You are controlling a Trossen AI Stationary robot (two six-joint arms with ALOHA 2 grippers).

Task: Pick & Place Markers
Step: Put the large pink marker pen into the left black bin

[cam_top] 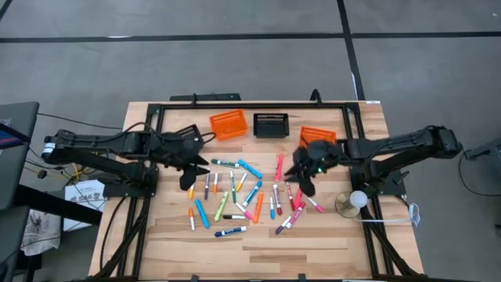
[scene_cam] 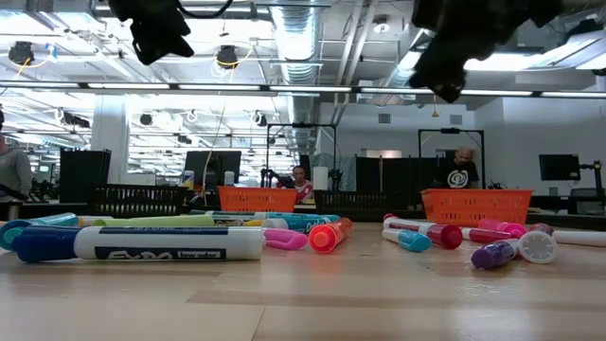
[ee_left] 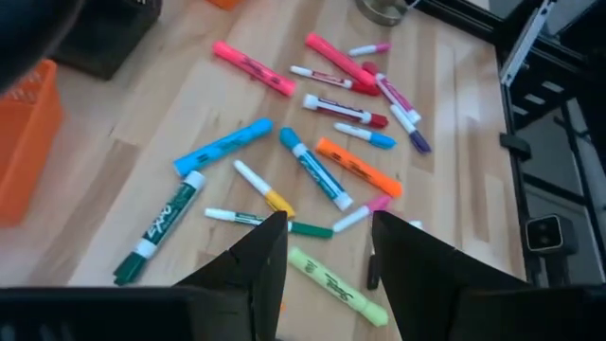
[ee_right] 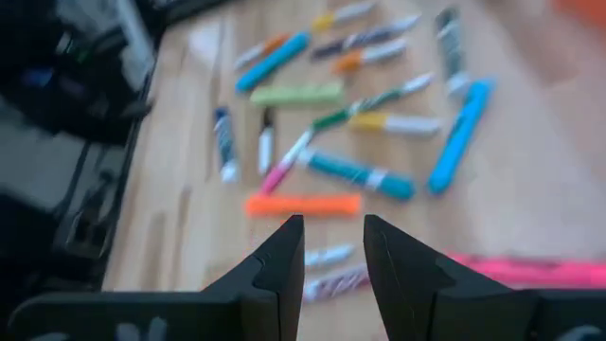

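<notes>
Wooden table (cam_top: 313, 243), markers (cam_top: 243, 192) scattered at centre. Left gripper (cam_top: 185, 177) hovers at pile's nine o'clock, right gripper (cam_top: 304, 178) at three o'clock; both spread, empty, seemingly lining up picks.

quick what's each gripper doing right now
Left gripper: open, empty, above the markers.
Right gripper: open, empty, above them too.

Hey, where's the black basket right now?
In the high view the black basket sits at the table's far edge, near the middle, between two orange baskets and beyond the scattered markers.
</notes>
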